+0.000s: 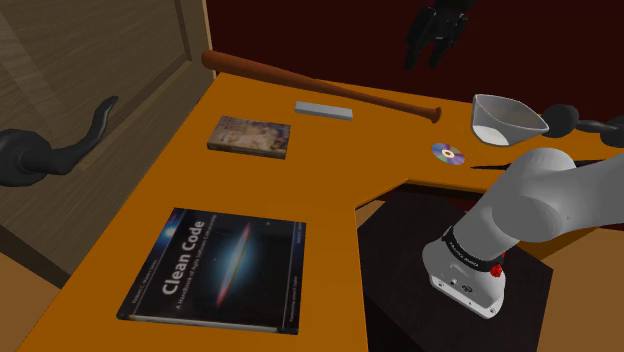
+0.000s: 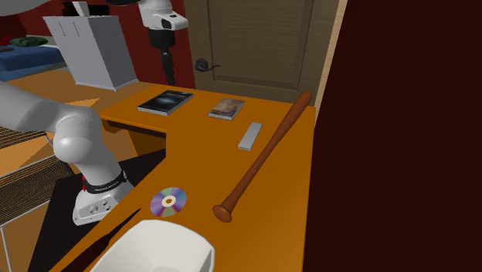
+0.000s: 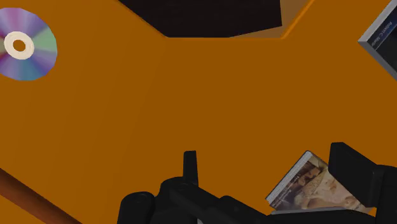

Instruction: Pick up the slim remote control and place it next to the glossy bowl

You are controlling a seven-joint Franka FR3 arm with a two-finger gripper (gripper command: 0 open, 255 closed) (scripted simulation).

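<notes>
The tool (image 1: 425, 60) hangs above the orange surface (image 1: 330, 170), fingers apart and empty. One grey remote (image 1: 323, 110) lies just beside one bat (image 1: 300, 80), well apart from one white bowl (image 1: 505, 118). There is one disc (image 1: 448, 154) and two books: a small book (image 1: 250, 135) and a large book (image 1: 218, 270). A wooden door (image 1: 90, 60) borders the surface.

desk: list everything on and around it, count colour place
L-shaped desk: 1, orange, under everything
long wooden baseball bat: 1, brown, along desk's edge by the wall
slim rectangular remote control: 1, grey, beside the bat, apart
small picture-covered book: 1, tan, shoulder view's left of remote
large "Clean Code" book: 1, dark blue, shoulder view's lower left
glossy squarish bowl: 1, white, shoulder view's right end
shiny round disc: 1, iridescent, near the bowl
curved door handle: 1, black, on wooden door
robot arm: 1, white, over its black stand
two-finger gripper: 1, black, open, raised above desk
</notes>
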